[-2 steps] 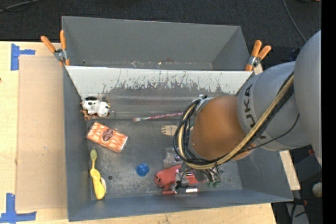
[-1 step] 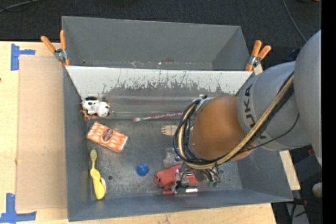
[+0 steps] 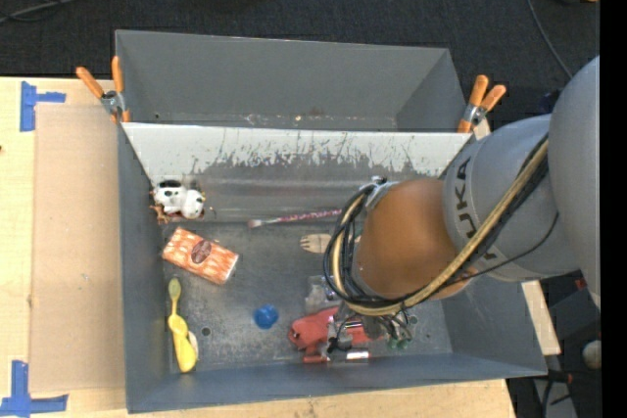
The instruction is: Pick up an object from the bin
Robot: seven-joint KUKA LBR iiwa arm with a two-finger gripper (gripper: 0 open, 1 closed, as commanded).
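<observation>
My gripper [image 3: 340, 333] is low in the bin's front right part, mostly hidden under the arm's orange cover. It sits right against a red plastic thing [image 3: 312, 332] lying near the front wall. Whether the red thing is between the jaws is hidden. A small blue round piece [image 3: 265, 316] lies just left of the red thing. A small green bit [image 3: 400, 342] peeks out to the right of the gripper. A pale wooden piece [image 3: 315, 243] lies a little behind it, at the cover's left edge.
An orange patterned packet [image 3: 200, 255] lies left of centre. A yellow long-handled thing [image 3: 180, 336] lies along the front left wall. A white and black toy animal [image 3: 177, 200] sits in the back left corner. A thin rod [image 3: 294, 218] lies along the back.
</observation>
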